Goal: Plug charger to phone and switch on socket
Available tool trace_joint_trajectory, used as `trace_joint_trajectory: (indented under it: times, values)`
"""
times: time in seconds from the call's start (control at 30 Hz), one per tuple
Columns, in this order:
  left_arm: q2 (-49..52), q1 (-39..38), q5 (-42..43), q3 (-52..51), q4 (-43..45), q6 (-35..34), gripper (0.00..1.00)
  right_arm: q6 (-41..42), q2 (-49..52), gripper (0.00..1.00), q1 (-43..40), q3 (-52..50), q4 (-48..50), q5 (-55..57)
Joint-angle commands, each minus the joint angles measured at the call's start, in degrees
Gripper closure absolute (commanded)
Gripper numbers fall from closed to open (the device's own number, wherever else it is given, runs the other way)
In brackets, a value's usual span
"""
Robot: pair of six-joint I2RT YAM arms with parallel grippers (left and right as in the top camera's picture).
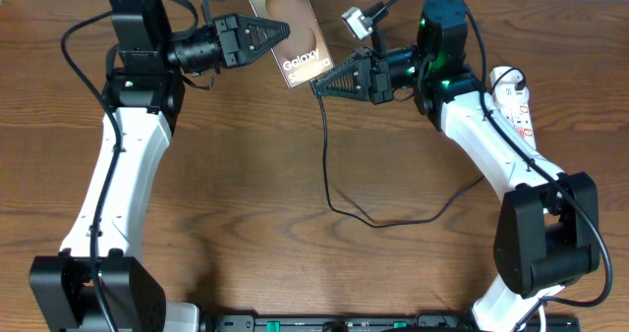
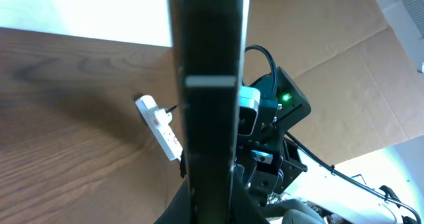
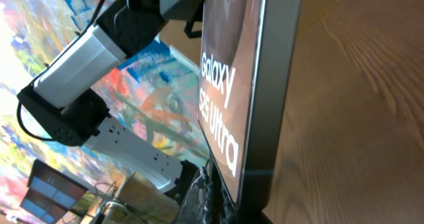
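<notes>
while left gripper (image 1: 282, 28) clamps glossy bronze-grey phone (image 1: 306, 53) and right gripper (image 1: 318, 84) thin black charger (image 1: 326, 155), its tip at the phone's port and its other end already plugged into white socket strip (image 1: 516, 106).

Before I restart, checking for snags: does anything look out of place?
The phone is off the table, held tilted by the left gripper, with the right gripper at its lower end. The charger trails loosely across the table. Nothing looks damaged.
</notes>
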Motion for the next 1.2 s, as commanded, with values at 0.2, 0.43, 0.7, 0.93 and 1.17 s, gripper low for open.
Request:
trace_joint_trajectory:
  times: [0.2,0.43,0.7,0.93,1.17]
  values:
    - [-0.63,-1.33,6.67,0.48,-1.07,1.68,0.93,5.42,-0.5,0.57,-0.26,1.36,7.37,1.86]
    - [-0.63,-1.33,6.71,0.48,-1.09,1.68,0.93,5.44,-0.5,0.36,-1.53,1.36,7.37,0.07]
    - [-0.63,-1.38,8.63,0.48,-2.32,1.68,0.93,5.25,-0.48,0.36,-2.16,1.36,7.37,0.39]
    - [-0.63,-2.75,8.61,0.48,-10.78,9.64,0.93,5.27,-0.5,0.56,-1.64,1.36,7.37,-0.68]
    - [-0.63,-2.8,8.59,0.48,-11.43,11.56,0.93,5.27,-0.5,0.93,-1.64,1.36,7.15,-0.68]
